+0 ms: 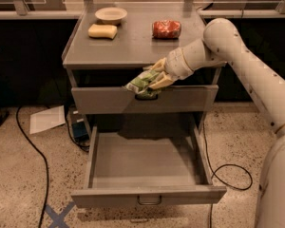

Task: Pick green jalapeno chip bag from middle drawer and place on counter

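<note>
My gripper [154,77] is shut on the green jalapeno chip bag [141,83], a crumpled green-and-white foil bag. It holds the bag in the air in front of the top drawer's front panel, just below the front edge of the counter [133,42]. The middle drawer [147,165] is pulled wide open below, and its inside holds nothing. Its front panel carries a small wire loop handle [149,201]. My white arm reaches in from the right.
On the counter stand a shallow bowl [110,15], a yellow sponge block [102,31] and a red soda can on its side. A black cable [31,146], a sheet of paper [47,119] and a blue box [79,127] lie on the floor at the left. Another cable loops at the right.
</note>
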